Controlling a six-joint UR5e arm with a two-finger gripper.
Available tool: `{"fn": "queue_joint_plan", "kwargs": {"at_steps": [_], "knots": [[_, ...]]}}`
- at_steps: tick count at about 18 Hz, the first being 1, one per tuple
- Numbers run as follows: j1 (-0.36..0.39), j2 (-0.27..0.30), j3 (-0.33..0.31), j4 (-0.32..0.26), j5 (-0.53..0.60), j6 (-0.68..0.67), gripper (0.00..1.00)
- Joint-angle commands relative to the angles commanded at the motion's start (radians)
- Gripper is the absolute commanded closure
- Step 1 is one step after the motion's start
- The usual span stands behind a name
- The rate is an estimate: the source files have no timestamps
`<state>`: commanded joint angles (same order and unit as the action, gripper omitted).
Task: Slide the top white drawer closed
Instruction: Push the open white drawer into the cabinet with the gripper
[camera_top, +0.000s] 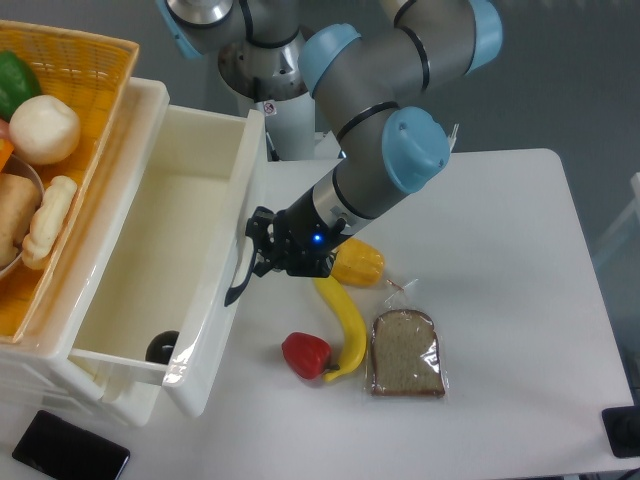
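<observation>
The top white drawer (165, 255) stands pulled out from the cabinet, deep and glossy, with a curved black handle (240, 272) on its front. A dark round object (160, 347) lies in its near corner. My gripper (256, 248) presses against the drawer front right at the handle; its dark fingers merge with the handle, so whether they are open or shut does not show. The lower drawer's front (95, 395) peeks out beneath.
An orange wicker basket (85, 120) with vegetables sits on the cabinet at left. On the table lie a yellow pepper (358, 263), a banana (343, 318), a red pepper (305, 353) and bagged bread (406, 353). A black phone (70, 449) lies front left.
</observation>
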<state>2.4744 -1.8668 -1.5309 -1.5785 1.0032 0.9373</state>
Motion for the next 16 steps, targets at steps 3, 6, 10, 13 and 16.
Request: {"fn": "queue_joint_plan", "kwargs": {"at_steps": [3, 6, 10, 13, 16], "knots": [[-0.024, 0.005, -0.003, 0.0, 0.0, -0.015, 1.0], [-0.054, 0.005, -0.006, 0.0, -0.002, -0.035, 1.0], [-0.094, 0.006, -0.006, 0.002, -0.003, -0.064, 1.0], [-0.117, 0.006, -0.006, 0.003, -0.005, -0.078, 1.0], [-0.137, 0.005, -0.012, 0.002, -0.005, -0.087, 1.0]]}}
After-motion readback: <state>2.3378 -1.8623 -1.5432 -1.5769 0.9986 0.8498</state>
